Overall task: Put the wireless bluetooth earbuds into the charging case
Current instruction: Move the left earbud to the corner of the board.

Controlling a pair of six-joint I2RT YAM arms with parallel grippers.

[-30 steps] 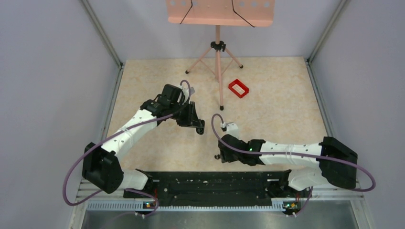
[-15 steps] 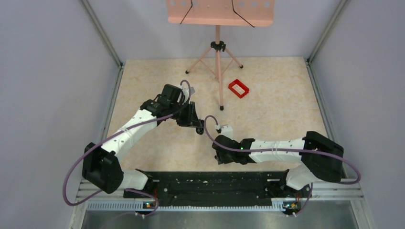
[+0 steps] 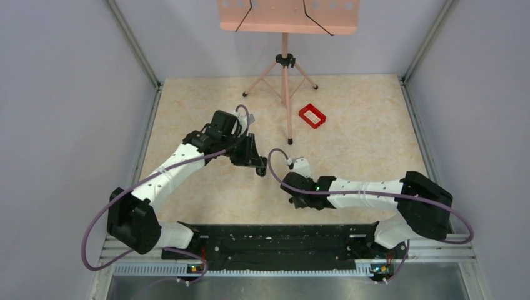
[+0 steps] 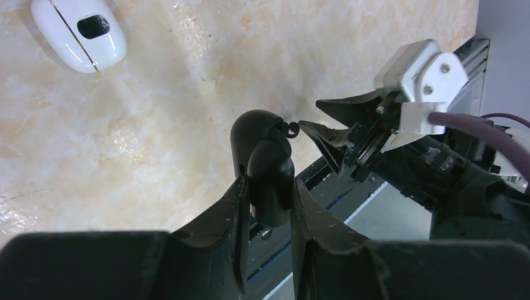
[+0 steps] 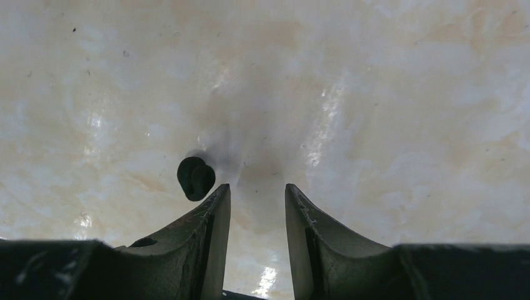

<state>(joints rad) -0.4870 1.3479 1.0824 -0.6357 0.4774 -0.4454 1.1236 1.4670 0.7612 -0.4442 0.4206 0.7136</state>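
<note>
In the left wrist view my left gripper (image 4: 269,184) is shut on the charging case (image 4: 259,134), a glossy black oval held above the table with its lid hinged open. In the top view that gripper (image 3: 261,167) hangs mid-table. One of the wireless bluetooth earbuds (image 5: 195,178), a tiny black bud, lies on the table just outside the left fingertip of my right gripper (image 5: 256,190). That gripper is open, low over the table, with nothing between its fingers. It points toward the case (image 4: 310,114) and sits to its lower right in the top view (image 3: 292,200).
A white rounded object (image 4: 78,31) with a black inset lies on the table beyond the case. A red rectangular frame (image 3: 312,115) sits at the back right. A pink music stand's tripod (image 3: 285,75) stands at the back centre. The black base rail (image 3: 275,240) runs along the near edge.
My right arm has swung a little left and then back, slightly away from the near edge, leaving its gripper no closer to the left gripper. The left arm has held still with the case.
</note>
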